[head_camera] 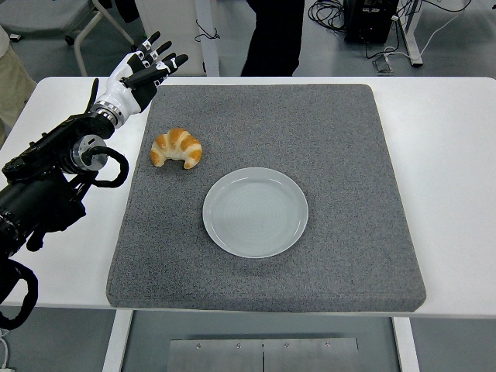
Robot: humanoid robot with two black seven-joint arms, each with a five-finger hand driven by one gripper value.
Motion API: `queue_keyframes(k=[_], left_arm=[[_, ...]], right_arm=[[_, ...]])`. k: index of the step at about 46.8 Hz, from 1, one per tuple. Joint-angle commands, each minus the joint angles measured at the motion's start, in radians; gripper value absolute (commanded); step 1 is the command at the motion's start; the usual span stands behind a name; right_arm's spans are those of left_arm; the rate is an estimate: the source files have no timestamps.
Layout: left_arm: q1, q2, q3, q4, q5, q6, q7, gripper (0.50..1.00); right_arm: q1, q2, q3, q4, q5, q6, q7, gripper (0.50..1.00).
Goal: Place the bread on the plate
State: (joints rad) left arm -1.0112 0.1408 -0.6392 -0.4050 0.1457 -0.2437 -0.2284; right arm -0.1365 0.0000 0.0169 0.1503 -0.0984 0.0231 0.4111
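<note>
White counter (457,155), near edge at bottom, carrying a grey felt mat (341,139) over most of its middle. Nearest on the mat: pale round plate (256,212), empty, a little left of the mat's centre. Beyond it and to its left: croissant (177,147), lying flat near the mat's left border, apart from the plate, with bare mat between. Long axis roughly left to right, horns curving down toward the near edge, arched back facing away. Farthest: left hand (146,71), entering from the left, poised over the mat's far-left corner, fingers spread and pointing up and right, holding nothing. No contact with the croissant; croissant lying nearer than the hand and slightly to its right, so a reach back toward the near edge judged necessary before any grasp. Right arm absent from view, leaving the left as the only hand within range. Bread not yet lifted, plate bare: task judged at its approach stage. Person's dark legs at top centre, beyond the counter.
</note>
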Motion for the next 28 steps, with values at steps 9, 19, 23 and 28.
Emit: queue_keyframes(k=[9, 19, 23, 28], left_arm=[[0.01, 0.0, 0.006, 0.0, 0.0, 0.0, -0.002, 0.977], [0.008, 0.005, -0.001, 0.0, -0.001, 0.0, 0.0, 0.977], [0.008, 0.005, -0.005, 0.0, -0.001, 0.0, -0.002, 0.977], [0.006, 0.005, -0.007, 0.0, -0.001, 0.0, -0.003, 0.977]], right_arm=[[0.0, 0.0, 0.0, 0.0, 0.0, 0.0, 0.0, 1.0], [0.0, 0.0, 0.0, 0.0, 0.0, 0.0, 0.0, 1.0], [0.0, 0.0, 0.0, 0.0, 0.0, 0.0, 0.0, 1.0], [0.0, 0.0, 0.0, 0.0, 0.0, 0.0, 0.0, 1.0]])
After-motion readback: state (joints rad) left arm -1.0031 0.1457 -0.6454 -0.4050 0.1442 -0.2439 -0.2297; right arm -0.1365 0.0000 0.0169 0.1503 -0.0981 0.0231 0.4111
